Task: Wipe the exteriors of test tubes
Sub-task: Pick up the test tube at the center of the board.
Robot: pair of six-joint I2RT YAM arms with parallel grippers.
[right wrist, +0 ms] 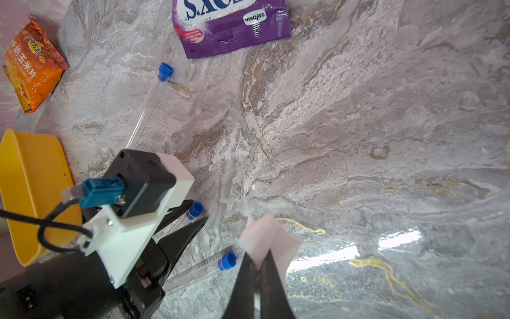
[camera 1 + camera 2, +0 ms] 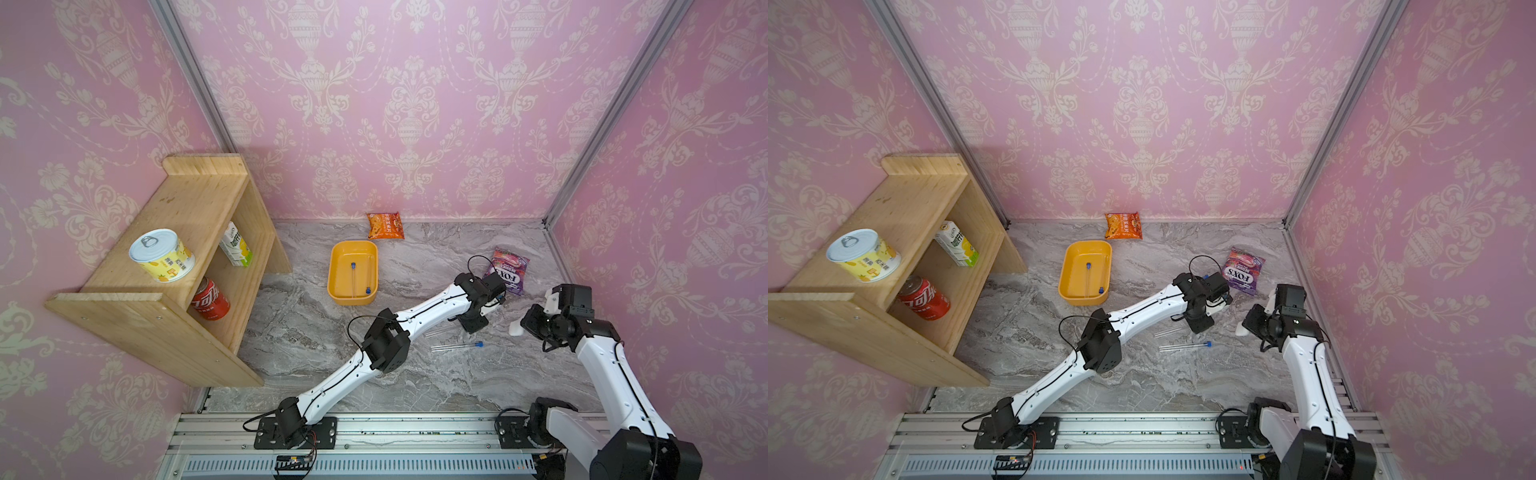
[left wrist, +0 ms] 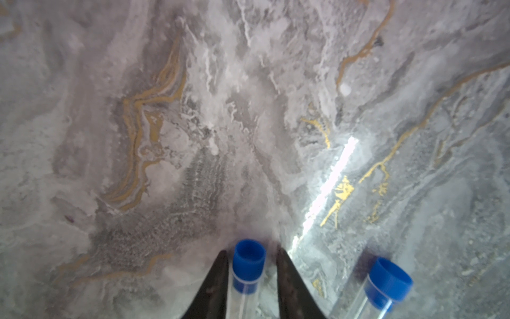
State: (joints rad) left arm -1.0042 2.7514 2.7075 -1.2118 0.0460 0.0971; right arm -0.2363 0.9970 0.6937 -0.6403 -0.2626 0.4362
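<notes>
Clear thin test tube (image 3: 246, 279), blue-capped

I'm reading FOX'S on the purple candy bag (image 2: 1243, 271), upside down from my side. I'm making out 玉米片 on the orange snack bag (image 1: 31, 69) and 可口 on the red can (image 2: 210, 300).

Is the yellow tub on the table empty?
No: in a top view the yellow tub holds one test tube and a second test tube, each with a blue cap.
</notes>
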